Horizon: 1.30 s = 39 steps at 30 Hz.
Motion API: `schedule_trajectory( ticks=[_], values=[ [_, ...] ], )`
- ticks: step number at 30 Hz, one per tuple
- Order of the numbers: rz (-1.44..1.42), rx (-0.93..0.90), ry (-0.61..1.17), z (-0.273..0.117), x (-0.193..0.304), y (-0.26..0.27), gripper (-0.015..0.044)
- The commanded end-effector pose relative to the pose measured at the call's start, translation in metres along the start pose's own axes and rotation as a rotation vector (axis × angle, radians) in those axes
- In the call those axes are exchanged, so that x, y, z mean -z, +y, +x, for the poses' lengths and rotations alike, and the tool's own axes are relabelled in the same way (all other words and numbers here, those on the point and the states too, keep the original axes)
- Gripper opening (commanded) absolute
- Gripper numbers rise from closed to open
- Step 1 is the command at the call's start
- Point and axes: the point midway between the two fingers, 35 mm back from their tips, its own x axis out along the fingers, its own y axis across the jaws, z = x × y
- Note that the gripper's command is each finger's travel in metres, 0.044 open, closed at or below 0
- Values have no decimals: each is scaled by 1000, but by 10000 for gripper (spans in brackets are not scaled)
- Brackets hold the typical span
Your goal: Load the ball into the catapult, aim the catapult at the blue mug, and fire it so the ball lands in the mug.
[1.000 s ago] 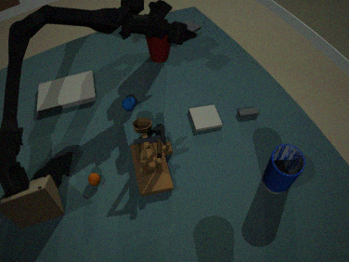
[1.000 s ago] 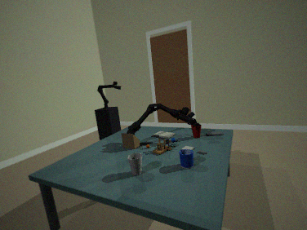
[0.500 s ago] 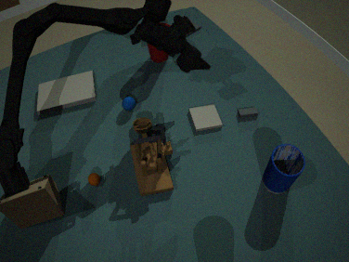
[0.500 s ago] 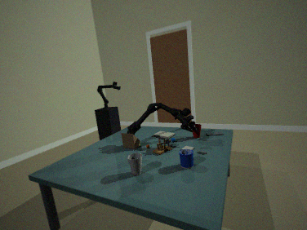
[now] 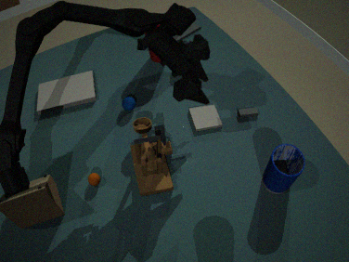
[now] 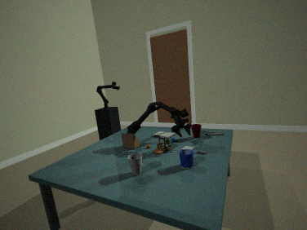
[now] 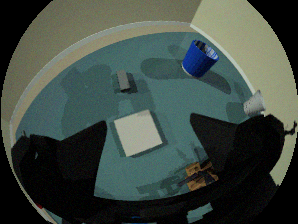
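Note:
The wooden catapult (image 5: 158,184) (image 6: 162,150) (image 7: 193,184) stands mid-table; its round cup (image 5: 142,124) is raised at one end and looks empty. An orange ball (image 5: 94,179) (image 6: 148,146) lies on the table left of the catapult in the top view. A blue ball (image 5: 128,103) (image 6: 173,139) lies beyond the catapult's cup. The blue mug (image 5: 277,179) (image 6: 186,160) (image 7: 198,60) stands upright, right of the catapult in the top view. My gripper (image 5: 207,91) (image 6: 184,134) (image 7: 149,121) is open and empty, above the table beyond the catapult.
A small white box (image 5: 205,117) (image 7: 138,132) and a grey block (image 5: 247,113) (image 7: 123,81) lie near the gripper. A red cup (image 5: 155,57) (image 6: 197,130) is partly behind the arm. A large white slab (image 5: 67,90), a tan block (image 5: 34,206) and a white cup (image 6: 135,164) also stand about.

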Motion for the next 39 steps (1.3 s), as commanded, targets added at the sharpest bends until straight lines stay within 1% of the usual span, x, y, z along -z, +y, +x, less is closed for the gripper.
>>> schedule_trajectory(
  ticks=[1, 10, 20, 29, 39],
  values=[
    [105, 48, 69, 2, 3, -30, 440],
    [334, 141, 209, -2, 15, -84, 440],
    [609, 229, 358, -16, 33, -134, 440],
    [873, 296, 488, -34, 50, -168, 440],
    [1179, 356, 631, -58, 68, -195, 440]
  ],
)
